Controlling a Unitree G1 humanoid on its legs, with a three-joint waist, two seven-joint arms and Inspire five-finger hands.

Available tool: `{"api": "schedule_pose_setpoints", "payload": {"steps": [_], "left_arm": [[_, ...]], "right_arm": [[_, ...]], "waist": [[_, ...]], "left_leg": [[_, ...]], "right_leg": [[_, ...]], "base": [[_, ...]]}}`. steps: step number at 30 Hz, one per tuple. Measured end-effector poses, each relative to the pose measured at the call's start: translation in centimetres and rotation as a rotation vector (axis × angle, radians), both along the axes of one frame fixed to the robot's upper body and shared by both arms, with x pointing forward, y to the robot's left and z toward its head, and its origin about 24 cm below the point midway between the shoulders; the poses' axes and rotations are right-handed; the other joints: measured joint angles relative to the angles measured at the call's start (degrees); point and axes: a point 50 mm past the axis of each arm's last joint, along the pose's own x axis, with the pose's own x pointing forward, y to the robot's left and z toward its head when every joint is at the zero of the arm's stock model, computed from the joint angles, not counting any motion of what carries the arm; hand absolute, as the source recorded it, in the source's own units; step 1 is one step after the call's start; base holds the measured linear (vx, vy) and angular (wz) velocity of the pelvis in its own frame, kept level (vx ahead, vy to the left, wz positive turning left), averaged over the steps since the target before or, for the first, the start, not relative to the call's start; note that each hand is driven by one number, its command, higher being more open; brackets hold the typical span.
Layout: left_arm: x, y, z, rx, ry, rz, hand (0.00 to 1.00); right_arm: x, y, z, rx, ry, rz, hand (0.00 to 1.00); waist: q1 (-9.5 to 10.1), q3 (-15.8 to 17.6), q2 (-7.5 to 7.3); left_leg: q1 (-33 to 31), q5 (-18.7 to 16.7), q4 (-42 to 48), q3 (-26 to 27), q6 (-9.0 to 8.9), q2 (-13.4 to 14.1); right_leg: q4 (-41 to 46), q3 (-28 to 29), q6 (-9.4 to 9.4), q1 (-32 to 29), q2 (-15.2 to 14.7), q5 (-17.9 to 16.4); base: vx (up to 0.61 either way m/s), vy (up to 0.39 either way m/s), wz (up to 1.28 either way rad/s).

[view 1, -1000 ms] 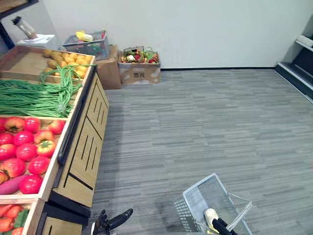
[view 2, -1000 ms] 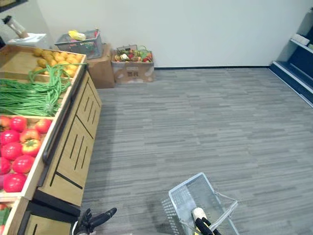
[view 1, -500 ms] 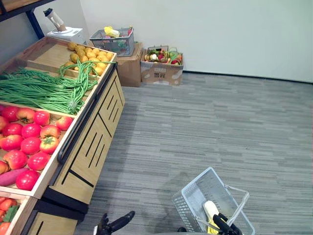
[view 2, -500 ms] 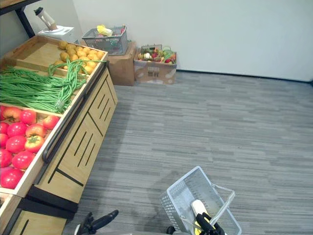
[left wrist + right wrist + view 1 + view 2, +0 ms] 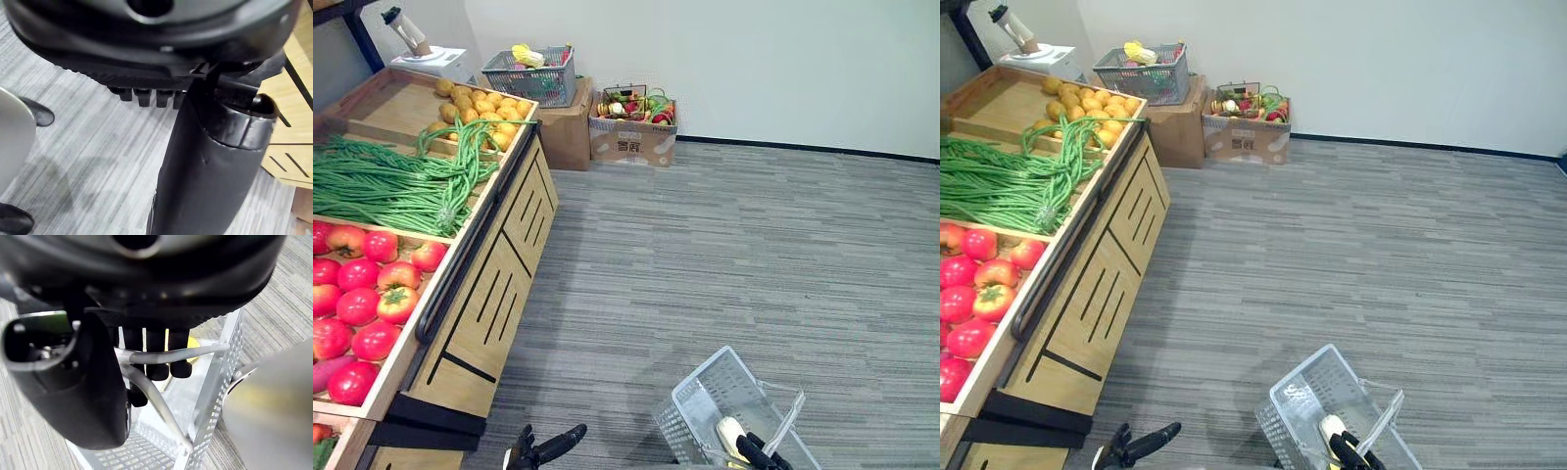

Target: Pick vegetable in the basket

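Observation:
A grey plastic basket (image 5: 710, 397) hangs low over the floor at the lower right. My right hand (image 5: 156, 357) is shut on its plastic handle (image 5: 200, 350), fingers curled round it. A pale yellowish vegetable (image 5: 731, 432) lies inside the basket, just beyond my right hand (image 5: 759, 456). My left hand (image 5: 544, 448) hangs near the foot of the wooden produce stand (image 5: 499, 294), relaxed and holding nothing. On the stand lie long green beans (image 5: 396, 181), red tomatoes (image 5: 362, 299) and yellow-orange produce (image 5: 480, 103).
A cardboard box (image 5: 631, 142) of mixed produce stands against the far wall. Beside it another box carries a grey basket (image 5: 529, 76). A white appliance (image 5: 421, 57) sits behind the stand. Grey carpet (image 5: 734, 245) stretches to the right of the stand.
The whole picture has shifted, so the camera moved. The basket still hangs from my right hand and my left hand stays low beside the stand.

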Motion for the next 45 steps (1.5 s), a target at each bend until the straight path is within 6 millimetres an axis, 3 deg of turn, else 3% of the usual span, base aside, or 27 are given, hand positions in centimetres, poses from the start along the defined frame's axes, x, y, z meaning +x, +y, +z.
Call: {"api": "schedule_pose_setpoints", "payload": {"steps": [12, 20, 25, 26, 28, 29, 30, 33, 37, 40, 41, 45], "left_arm": [[0.0, 0.2, 0.0, 0.007, 0.001, -0.004, 1.00], [0.3, -0.1, 0.1, 0.004, -0.007, -0.028, 1.00], [0.4, 0.0, 0.3, 0.003, -0.027, -0.019, 1.00], [0.5, 0.3, 0.4, 0.012, -0.035, -0.017, 1.00], [0.4, 0.3, 0.3, 0.005, -0.037, 0.008, 1.00], [0.4, 0.3, 0.3, 0.004, -0.036, 0.015, 1.00], [0.2, 0.3, 0.3, 0.004, -0.033, 0.025, 1.00], [0.0, 0.6, 0.5, 0.012, -0.045, 0.051, 1.00], [0.0, 0.6, 0.4, 0.018, -0.040, 0.038, 1.00], [0.2, 0.6, 0.5, 0.030, -0.038, 0.001, 1.00], [0.6, 0.8, 0.6, 0.041, -0.047, -0.007, 1.00], [0.0, 1.0, 0.5, 0.048, -0.027, -0.015, 1.00]], "right_arm": [[0.2, 0.3, 0.0, -0.006, -0.001, 0.041, 0.00], [0.4, -0.3, 0.2, -0.021, -0.007, 0.045, 0.00], [0.7, -0.3, 0.2, -0.023, -0.013, 0.057, 0.00], [0.7, -0.3, 0.2, -0.023, -0.014, 0.059, 0.00], [0.6, -0.5, 0.2, -0.032, -0.010, 0.061, 0.00], [0.6, -0.7, 0.3, -0.036, -0.009, 0.062, 0.00], [0.5, -1.1, 0.3, -0.048, -0.008, 0.064, 0.00], [1.3, -0.9, 0.5, -0.050, -0.036, 0.083, 0.00], [1.3, -1.0, 0.6, -0.066, -0.035, 0.111, 0.00], [1.0, -1.2, 0.6, -0.073, -0.027, 0.102, 0.00], [0.7, -1.0, 0.4, -0.060, -0.018, 0.078, 0.00], [0.8, -0.1, 0.3, -0.031, -0.015, 0.080, 0.00]], "waist": [[-0.11, 0.0, -0.37], [-0.88, 0.6, 0.80], [-0.65, 1.1, 0.69], [-0.92, 1.3, 0.28], [-1.28, 1.6, 0.71], [-1.36, 1.7, 0.74], [-1.59, 1.8, 1.05], [-1.18, 1.9, 0.84], [-1.83, 1.7, 0.85], [-4.03, 1.3, 0.37], [-4.64, 1.4, -0.14], [-4.02, 1.5, -0.37]], "left_leg": [[-1.4, -0.6, 0.0, -2.3, 0.98, -1.3], [-6.0, -0.5, 2.4, -10.6, 0.86, -1.2], [-8.5, 4.1, -0.4, -12.6, -0.07, -1.1], [-9.4, 5.9, -1.5, -9.8, 0.12, -1.4], [-10.5, 5.9, -0.6, 7.8, 1.87, 2.0], [-10.4, 6.1, 0.3, 13.1, 2.18, 3.5], [-10.2, 7.3, 1.7, 18.9, 0.82, 5.1], [-10.4, 7.6, 0.8, 19.5, 1.69, 3.5], [-9.8, 9.6, -5.3, 18.7, 4.43, 0.3], [-11.5, 12.4, -5.9, 27.1, 6.43, -2.1], [-12.2, 12.7, -5.7, 29.1, 6.87, -2.7], [-10.1, 13.4, -8.8, 26.0, 6.01, -2.9]], "right_leg": [[-2.4, -2.4, 0.97, 0.8, -1.4, 2.0], [-2.2, -12.0, 0.41, 2.2, -1.6, 1.3], [-2.1, -20.3, -0.01, 3.1, -2.7, 0.4], [-1.6, -23.1, -0.12, 3.1, -3.6, 0.0], [0.7, -27.7, -0.02, 3.3, -4.7, -1.3], [1.5, -28.5, 0.28, 3.6, -5.2, -1.9], [3.1, -29.8, 0.90, 4.0, -5.7, -2.8], [4.7, -30.5, 1.48, 3.7, -7.2, -3.7], [5.2, -34.1, 2.80, 3.5, -8.8, -4.4], [7.9, -39.4, 4.62, 4.2, -12.0, -6.3], [7.7, -41.4, 4.42, 5.5, -12.0, -6.6], [10.0, -42.0, 2.03, 7.8, -11.2, -8.0]], "base": [[-0.08, 0.030, 0.12], [-0.08, -0.045, 0.61], [-0.12, -0.073, 0.92], [-0.16, -0.012, 1.21], [-0.10, 0.034, 1.16], [-0.01, 0.037, 0.78], [-0.01, 0.084, 0.60], [-0.01, 0.107, 0.31], [0.05, 0.074, 0.45], [0.10, 0.107, 1.19], [0.10, 0.085, 1.18], [0.08, -0.012, 0.71]]}}
